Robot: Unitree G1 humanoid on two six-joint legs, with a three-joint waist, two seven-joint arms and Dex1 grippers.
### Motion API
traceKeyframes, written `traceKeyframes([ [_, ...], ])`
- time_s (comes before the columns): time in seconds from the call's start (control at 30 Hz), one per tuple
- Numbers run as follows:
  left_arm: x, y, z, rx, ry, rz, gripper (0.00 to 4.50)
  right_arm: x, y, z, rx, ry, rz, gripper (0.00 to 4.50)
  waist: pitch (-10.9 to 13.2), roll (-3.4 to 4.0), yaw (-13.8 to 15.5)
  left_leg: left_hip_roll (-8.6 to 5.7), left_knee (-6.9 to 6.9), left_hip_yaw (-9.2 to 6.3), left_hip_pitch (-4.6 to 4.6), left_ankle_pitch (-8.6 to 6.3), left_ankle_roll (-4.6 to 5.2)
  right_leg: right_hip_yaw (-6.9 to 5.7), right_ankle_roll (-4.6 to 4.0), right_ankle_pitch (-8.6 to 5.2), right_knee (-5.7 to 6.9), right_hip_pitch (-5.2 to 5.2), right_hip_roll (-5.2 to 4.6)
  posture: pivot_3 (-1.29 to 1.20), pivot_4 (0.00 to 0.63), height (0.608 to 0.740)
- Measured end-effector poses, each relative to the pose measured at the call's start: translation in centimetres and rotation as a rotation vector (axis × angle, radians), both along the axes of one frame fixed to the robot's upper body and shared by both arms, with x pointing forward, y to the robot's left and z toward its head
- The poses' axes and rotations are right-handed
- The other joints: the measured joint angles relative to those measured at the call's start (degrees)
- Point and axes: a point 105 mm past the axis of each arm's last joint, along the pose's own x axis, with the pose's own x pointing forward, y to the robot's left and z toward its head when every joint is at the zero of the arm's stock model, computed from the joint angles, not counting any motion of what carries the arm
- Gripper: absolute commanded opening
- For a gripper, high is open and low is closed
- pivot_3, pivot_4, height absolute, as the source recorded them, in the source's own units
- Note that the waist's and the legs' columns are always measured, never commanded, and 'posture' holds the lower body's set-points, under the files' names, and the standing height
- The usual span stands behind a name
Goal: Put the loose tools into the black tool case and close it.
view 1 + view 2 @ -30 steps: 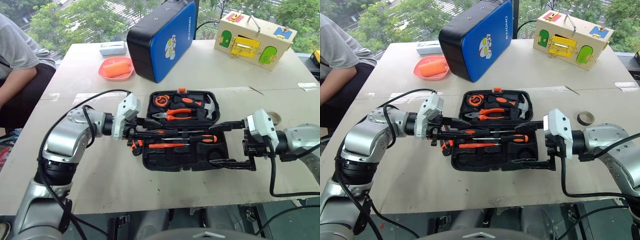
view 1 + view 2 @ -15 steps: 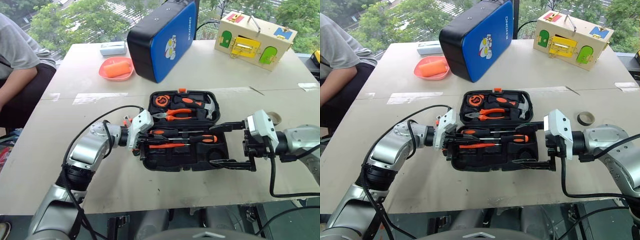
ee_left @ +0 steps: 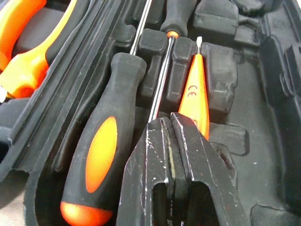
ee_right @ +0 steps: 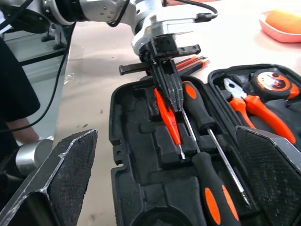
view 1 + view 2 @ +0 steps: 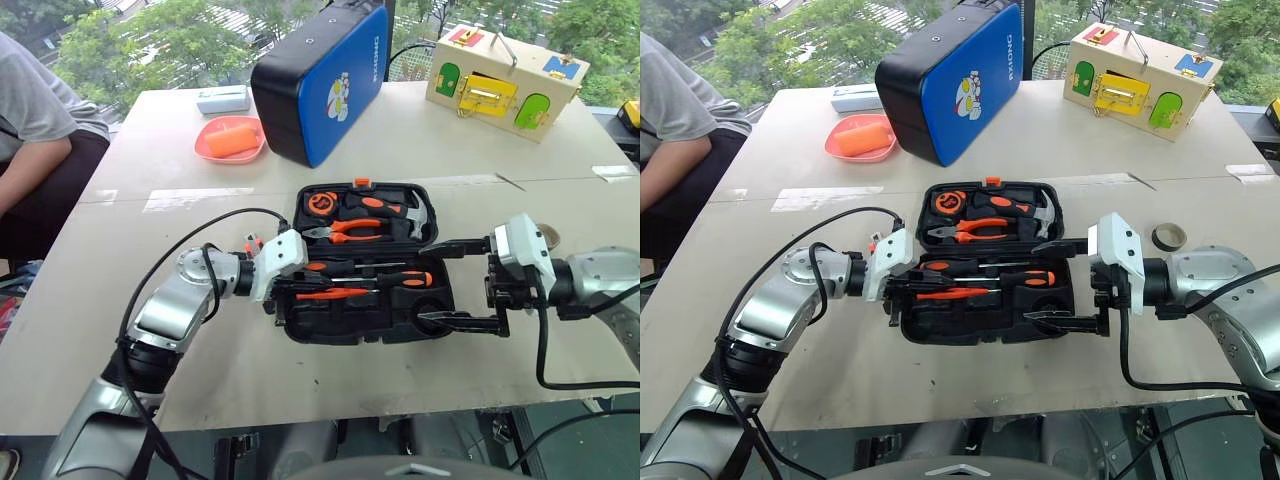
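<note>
Black tool case (image 5: 360, 318) lies open mid-frame on the worktop (image 5: 300, 370). Left gripper (image 3: 170, 123) fingers are pressed together over the slim orange tester screwdriver (image 3: 195, 94); right gripper (image 5: 455, 282) fingers spread wide at the case's right edge.

**Our two arms at this moment**

Our left arm comes in from the left side with the elbow bent, and the forearm goes toward the middle. The wrist is turned inward, so our left gripper (image 5: 283, 292) points to the right and a little downward. Its two black fingers (image 3: 181, 155) are pressed flat together, with no gap between them. Our right arm comes in from the right side, higher than the left one, with the forearm nearly level. Our right gripper (image 5: 455, 282) points to the left, and its two fingers (image 4: 66, 167) stand wide apart, one above the other.
</note>
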Motion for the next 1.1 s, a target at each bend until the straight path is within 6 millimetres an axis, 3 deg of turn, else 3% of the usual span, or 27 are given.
traceKeyframes([
  [0.23, -0.4, 0.3, 0.2, -0.029, -0.040, 0.015, 0.02, 0.3, -0.1, 0.0, 0.007, 0.003, -0.007, 4.50, -0.09, 0.08, -0.06, 0.00, -0.04, 0.01, -0.02, 0.00, 0.00, 0.02, 0.00, 0.00, -0.06, -0.04, 0.00, 0.00, 0.150, 0.735],
  [0.53, -1.5, -0.4, 0.4, -0.118, 0.106, 0.046, 0.02, 0.3, 0.0, -0.1, 0.009, 0.004, -0.007, 4.50, -0.08, 0.07, 0.24, 0.00, 0.03, 0.00, -0.05, 0.00, 0.00, -0.02, 0.00, 0.00, 0.03, -0.04, 0.00, 0.00, 0.150, 0.735],
  [1.1, -1.0, -0.4, -0.3, -0.075, -0.016, 0.018, 0.02, 0.2, 0.2, -0.1, 0.018, 0.017, -0.015, 4.50, -0.14, 0.06, 0.37, 0.00, 0.04, 0.00, 0.02, 0.00, 0.00, -0.02, 0.00, 0.00, 0.06, 0.02, -0.01, 0.00, 0.150, 0.735],
])
